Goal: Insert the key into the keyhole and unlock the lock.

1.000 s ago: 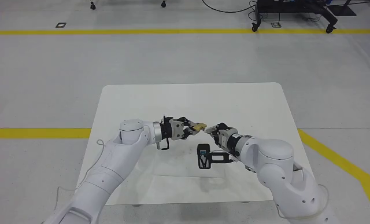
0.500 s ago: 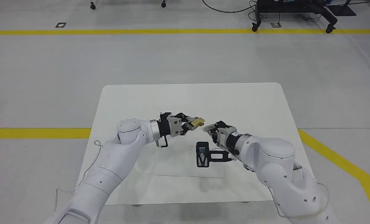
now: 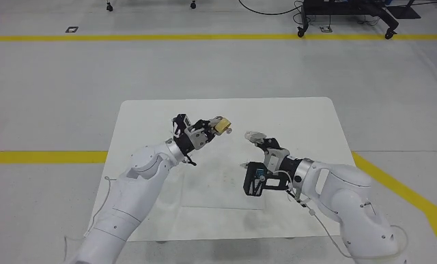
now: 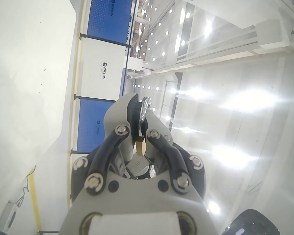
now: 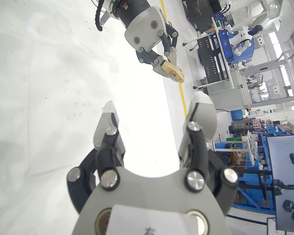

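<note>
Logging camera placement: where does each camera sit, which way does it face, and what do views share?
Top view: above the arms, facing down at the table; both arms show, left tool holding the padlock.
Left wrist view: on the left wrist, facing along the shut left tool toward the ceiling.
Right wrist view: on the right wrist, facing past the open right tool toward the left tool.
Shared: all three show the padlock.

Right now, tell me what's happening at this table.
The left gripper is shut on a brass padlock and holds it up above the white table. The right gripper is open and empty, a short way off from the padlock and not touching it. I can't make out the key clearly, so I can't tell whether it is in the padlock.
</note>
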Robot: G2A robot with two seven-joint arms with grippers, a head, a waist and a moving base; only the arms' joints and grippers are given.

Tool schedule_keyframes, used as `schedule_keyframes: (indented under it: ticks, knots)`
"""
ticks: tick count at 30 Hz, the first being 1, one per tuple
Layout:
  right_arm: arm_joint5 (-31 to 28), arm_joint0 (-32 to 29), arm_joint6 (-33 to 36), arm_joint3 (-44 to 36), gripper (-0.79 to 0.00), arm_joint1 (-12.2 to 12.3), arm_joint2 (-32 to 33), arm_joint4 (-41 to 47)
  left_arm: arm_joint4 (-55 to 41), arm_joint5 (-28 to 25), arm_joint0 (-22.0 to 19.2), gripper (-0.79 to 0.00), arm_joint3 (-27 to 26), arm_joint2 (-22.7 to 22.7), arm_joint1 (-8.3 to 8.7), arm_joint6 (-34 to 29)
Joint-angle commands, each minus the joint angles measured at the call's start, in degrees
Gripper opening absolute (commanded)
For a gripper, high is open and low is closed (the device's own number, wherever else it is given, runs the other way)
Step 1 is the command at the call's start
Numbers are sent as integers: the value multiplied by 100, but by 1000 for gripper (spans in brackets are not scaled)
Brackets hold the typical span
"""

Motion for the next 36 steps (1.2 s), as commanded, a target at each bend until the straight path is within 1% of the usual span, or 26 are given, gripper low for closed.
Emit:
schedule_keyframes:
  ticks: [1,2,4,5,6,7,9,12,15,19,20,26,29,32,34,36]
  knots:
    - [0,0,0,0,0,0,0,0,382,-447,123,-785,-192,-53,23,361]
    - [87,-24,-88,22,0,-6,3,78,485,-868,290,-785,-377,-117,30,578]
    - [734,-8,-312,153,0,-23,105,-27,651,-1687,608,-785,-589,-244,35,1003]
    - [967,-6,-624,277,-123,-36,74,-1,618,-2000,731,-785,-642,-261,21,1149]
    - [1129,31,-936,428,-348,-45,46,-27,475,-2224,821,-785,-656,-263,0,1220]
    - [1301,76,-1188,581,-413,-53,12,-93,414,-2434,863,-785,-628,-262,-18,1263]
    - [1494,179,-1662,845,-443,-70,-125,-234,477,-2799,886,-785,-514,-190,-55,1307]
    - [1715,374,-1923,1171,-511,-105,-366,-503,654,-3052,808,-785,-290,-52,-109,1335]
    - [1765,561,-1888,1331,-489,-141,-630,-809,778,-3185,726,-785,-106,33,-152,1369]
    - [1550,778,-1750,1494,-489,-186,-905,-907,840,-3312,666,-785,37,24,-177,1344]
    - [1496,833,-1702,1523,-480,-196,-950,-907,847,-3345,665,-785,43,17,-181,1334]
    - [1462,1000,-1662,1620,-489,-239,-1070,-883,936,-3451,705,-785,34,-7,-198,1256]
    - [1473,1049,-1684,1652,-477,-253,-1133,-950,1040,-3457,715,-785,30,8,-210,1269]
    - [1438,1089,-1668,1686,-483,-270,-1199,-969,1064,-3431,726,-785,2,20,-224,1257]
    - [1413,1107,-1679,1691,-511,-278,-1234,-975,1071,-3414,731,-785,-10,11,-229,1237]
    - [1396,1113,-1709,1700,-585,-284,-1252,-969,1081,-3400,737,-785,-14,2,-234,1219]
